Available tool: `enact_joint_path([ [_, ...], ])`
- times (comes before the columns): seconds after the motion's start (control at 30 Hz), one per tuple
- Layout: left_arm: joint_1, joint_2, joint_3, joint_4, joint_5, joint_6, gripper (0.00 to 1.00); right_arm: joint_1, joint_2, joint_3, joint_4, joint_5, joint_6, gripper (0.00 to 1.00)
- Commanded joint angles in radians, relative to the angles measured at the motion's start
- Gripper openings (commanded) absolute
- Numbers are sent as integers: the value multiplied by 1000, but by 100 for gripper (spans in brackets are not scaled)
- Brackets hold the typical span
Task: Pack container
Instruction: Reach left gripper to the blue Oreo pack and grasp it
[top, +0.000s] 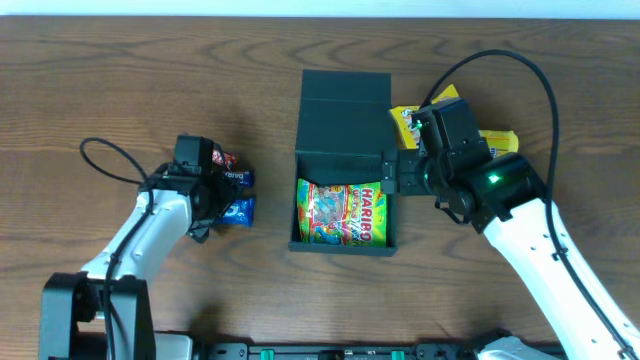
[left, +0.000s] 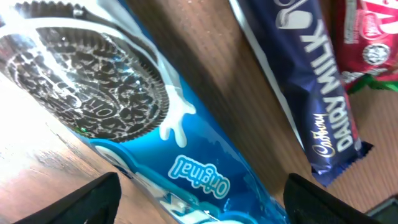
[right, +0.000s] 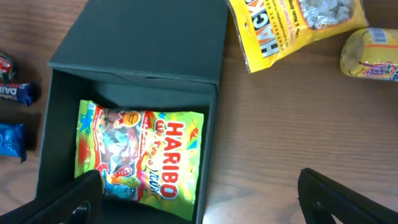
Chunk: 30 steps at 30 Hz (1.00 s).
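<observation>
The left claw (left: 199, 208) is hanging spread wide over a glossy blue Oreo biscuit packet (left: 186, 155), with a purple Dairy Milk chocolate bar (left: 317, 93) lying just beside it at 2 o'clock. The right claw (right: 199, 202) is gaping open over the 3 o'clock wall of the dark teal-green matte rectangular container (right: 149, 37). The container is sitting mid-bench (top: 100, 80), its flap lid lying open toward 12 o'clock and 1 green-and-yellow Haribo gummy bag (right: 140, 155) resting inside. A yellow Hacks sweet bag (right: 292, 25) is lying at the container's 2 o'clock.

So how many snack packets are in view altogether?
6. Haribo bag inside the container; Oreo pack, Dairy Milk bar and red packet left of it; yellow Hacks bag and yellow packet right of it. Others may be hidden.
</observation>
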Motion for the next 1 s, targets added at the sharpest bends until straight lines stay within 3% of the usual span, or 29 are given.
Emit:
enact_joint_path([
  [0.0, 6, 13, 17, -3, -11, -27, 85, -8, 1, -7, -6, 3, 2, 99],
  [0.23, 9, 64, 16, 2, -2, -52, 80, -8, 1, -7, -18, 3, 2, 99],
  [0.3, 9, 68, 16, 5, -4, -52, 75, -8, 1, -7, -25, 4, 2, 99],
  [0.43, 11, 70, 16, 7, -5, -52, 45, -8, 1, -7, -27, 4, 2, 99],
  [0.63, 11, 69, 16, -16, -5, -42, 38, -10, 1, -7, -28, 20, -23, 99],
  [0.73, 13, 42, 21, -75, 5, -37, 6, -43, 1, -7, -35, 20, -25, 99],
  [0.97, -8, -169, 68, -110, 23, -26, 6, -138, 1, -7, -41, 19, -24, 99],
])
